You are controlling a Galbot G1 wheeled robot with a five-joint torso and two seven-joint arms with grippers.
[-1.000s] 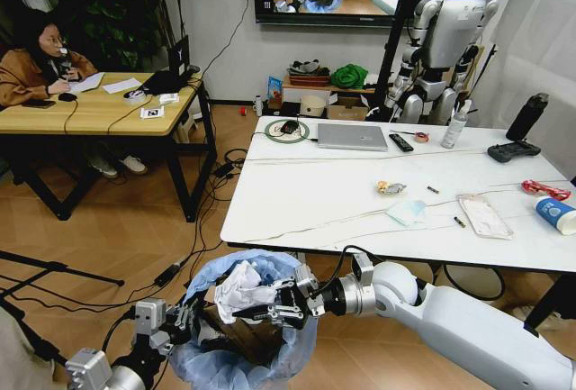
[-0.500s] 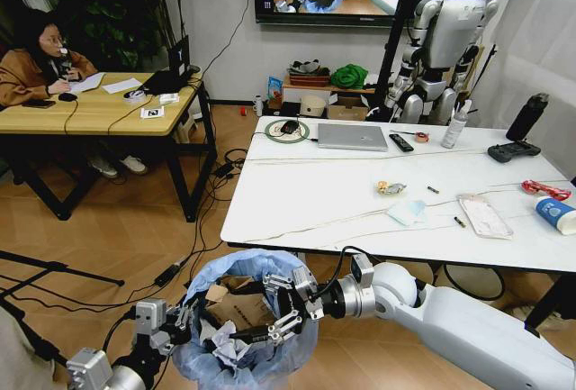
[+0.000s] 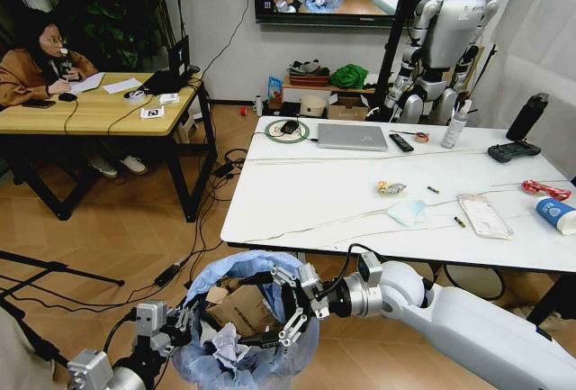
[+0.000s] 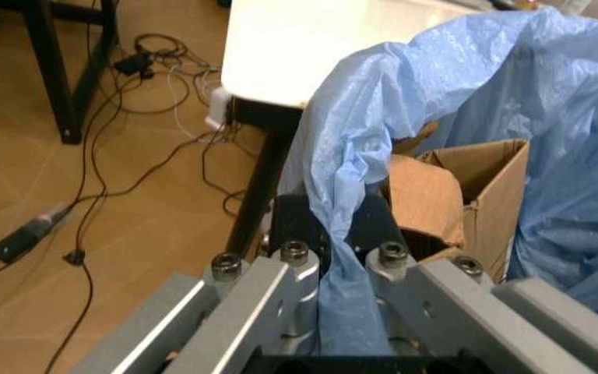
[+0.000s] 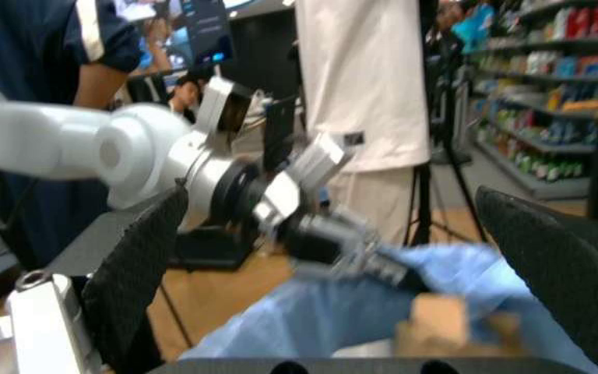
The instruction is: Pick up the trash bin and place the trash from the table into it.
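The right gripper (image 3: 286, 307) hangs over the mouth of the trash bin (image 3: 247, 318), its fingers (image 3: 293, 322) spread wide with nothing between them. The left gripper (image 4: 330, 257) is closed on the bin's left rim, pinching a fold of the light-blue bag liner (image 4: 330, 187). The bin stands upright, mouth facing up, held off the floor just in front of the table's (image 3: 297, 196) near edge and below its top. Inside lie one brown cardboard box (image 3: 236, 302) and one crumpled white tissue (image 3: 223, 352).

Open wooden floor lies to the bin's left, crossed by cables. On the tabletop five pieces of litter are spread well apart: a small snack wrapper (image 3: 391, 188), a face mask (image 3: 407, 213), a clear plastic bag (image 3: 484, 215), a red wrapper (image 3: 544, 190) and a blue-white paper cup (image 3: 555, 213) lying on its side at the right edge.
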